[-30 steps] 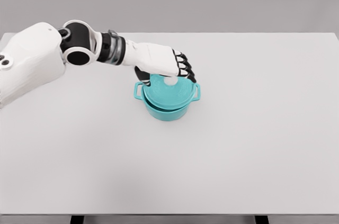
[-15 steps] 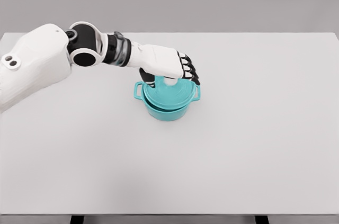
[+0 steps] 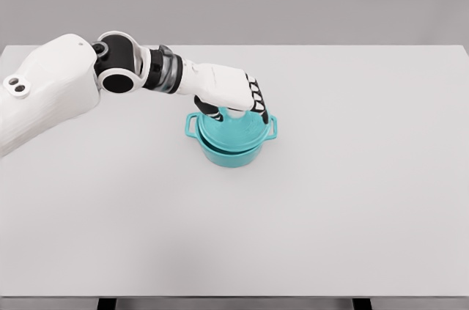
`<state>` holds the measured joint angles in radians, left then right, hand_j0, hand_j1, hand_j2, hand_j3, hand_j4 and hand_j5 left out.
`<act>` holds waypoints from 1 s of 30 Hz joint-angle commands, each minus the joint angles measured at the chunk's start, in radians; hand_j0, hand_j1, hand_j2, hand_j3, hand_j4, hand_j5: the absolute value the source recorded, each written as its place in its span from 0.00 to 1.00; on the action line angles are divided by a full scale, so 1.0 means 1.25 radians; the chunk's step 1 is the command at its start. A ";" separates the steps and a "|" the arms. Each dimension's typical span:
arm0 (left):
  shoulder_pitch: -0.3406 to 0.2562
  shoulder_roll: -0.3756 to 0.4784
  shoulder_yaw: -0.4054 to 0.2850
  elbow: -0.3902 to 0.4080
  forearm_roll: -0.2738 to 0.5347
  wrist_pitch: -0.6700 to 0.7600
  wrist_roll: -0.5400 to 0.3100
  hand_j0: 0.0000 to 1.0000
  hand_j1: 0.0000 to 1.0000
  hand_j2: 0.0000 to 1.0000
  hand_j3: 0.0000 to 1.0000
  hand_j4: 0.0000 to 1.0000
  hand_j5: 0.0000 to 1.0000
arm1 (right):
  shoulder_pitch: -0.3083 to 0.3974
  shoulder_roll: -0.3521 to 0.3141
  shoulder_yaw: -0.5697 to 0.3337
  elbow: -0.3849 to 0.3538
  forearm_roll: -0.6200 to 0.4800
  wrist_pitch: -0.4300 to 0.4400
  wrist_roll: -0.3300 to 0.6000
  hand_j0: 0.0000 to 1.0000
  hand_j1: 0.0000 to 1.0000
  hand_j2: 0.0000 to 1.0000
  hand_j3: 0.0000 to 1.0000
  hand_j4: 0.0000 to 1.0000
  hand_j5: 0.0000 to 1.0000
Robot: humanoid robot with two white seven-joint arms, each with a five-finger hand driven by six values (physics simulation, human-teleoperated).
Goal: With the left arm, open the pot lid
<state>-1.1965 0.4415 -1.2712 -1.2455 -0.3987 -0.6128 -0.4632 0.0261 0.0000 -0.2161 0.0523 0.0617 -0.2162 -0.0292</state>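
A teal pot point(image 3: 229, 155) with two side handles stands near the middle of the white table point(image 3: 352, 200). Its teal lid point(image 3: 233, 134) sits tilted on top, slightly off the rim. My left hand point(image 3: 236, 105) hovers right over the lid's middle, fingers curled down around the white knob, which is mostly hidden under the palm. The thumb reaches down on the left side of the knob. My right arm does not show.
The white upper left arm point(image 3: 44, 101) fills the left side of the view above the table. The table's far edge runs behind the pot and its front edge lies at the bottom.
The left arm has shifted slightly down and to the right, and the hand has closed lower onto the knob. The lid still sits tilted on the pot.
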 commanded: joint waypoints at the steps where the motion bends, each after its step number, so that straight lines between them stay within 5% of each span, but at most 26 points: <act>1: 0.000 0.000 0.000 0.000 0.004 0.002 -0.001 0.79 0.79 0.79 0.79 0.79 0.79 | 0.000 0.000 0.000 0.000 0.000 0.000 0.000 1.00 1.00 1.00 1.00 1.00 1.00; 15: -0.001 0.000 -0.007 0.000 0.004 0.002 -0.001 0.61 0.61 0.61 0.61 0.61 0.61 | 0.000 0.000 0.000 0.000 0.000 0.000 0.000 1.00 1.00 1.00 1.00 1.00 1.00; 30: -0.007 0.009 -0.005 0.000 0.006 0.002 -0.001 0.58 0.58 0.58 0.58 0.58 0.58 | 0.000 0.000 0.000 0.000 0.000 0.000 0.000 1.00 1.00 1.00 1.00 1.00 1.00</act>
<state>-1.2057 0.4510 -1.2794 -1.2456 -0.3961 -0.6129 -0.4652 0.0261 0.0000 -0.2161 0.0523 0.0617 -0.2162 -0.0292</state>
